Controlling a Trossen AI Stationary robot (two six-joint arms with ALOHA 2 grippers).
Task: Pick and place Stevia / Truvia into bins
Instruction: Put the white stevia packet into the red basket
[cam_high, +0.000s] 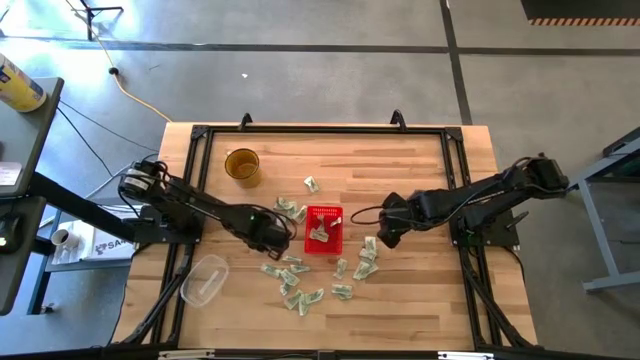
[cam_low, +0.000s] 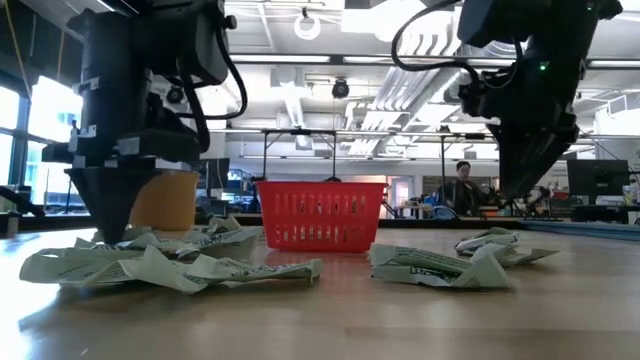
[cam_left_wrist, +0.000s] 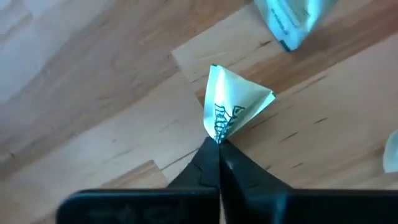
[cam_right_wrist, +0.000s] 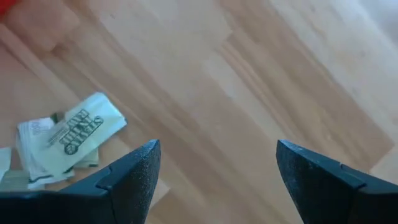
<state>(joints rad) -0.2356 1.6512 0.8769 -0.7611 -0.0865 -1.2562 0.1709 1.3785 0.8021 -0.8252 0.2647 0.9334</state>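
Note:
Several pale green and white Stevia sachets (cam_high: 300, 280) lie scattered flat on the wooden table around the red meshed basket (cam_high: 323, 228), which holds at least one sachet (cam_high: 319, 233). My left gripper (cam_high: 272, 236) is just left of the basket, low over the table and shut on one sachet (cam_left_wrist: 233, 102). My right gripper (cam_high: 385, 237) hangs open to the right of the basket, above bare wood. Its fingers (cam_right_wrist: 140, 171) stand apart beside a small heap of sachets (cam_right_wrist: 68, 137). In the low view the left gripper (cam_low: 112, 235) points down among sachets (cam_low: 160, 265), and the right gripper (cam_low: 520, 205) hovers higher. My left gripper pinches the sachet by one corner (cam_left_wrist: 216, 135) between its two shut fingertips (cam_left_wrist: 208, 155), coming from above and pointing down. The rest of the sachet sticks out past the fingertips, bent into a peak. Whether it is off the wood, I cannot tell.
A round amber cup (cam_high: 242, 165) stands at the far left of the table. A clear plastic tub (cam_high: 204, 280) lies near the left front. A black frame (cam_high: 320, 128) borders the table. Bare wood stretches along the far side and at the right.

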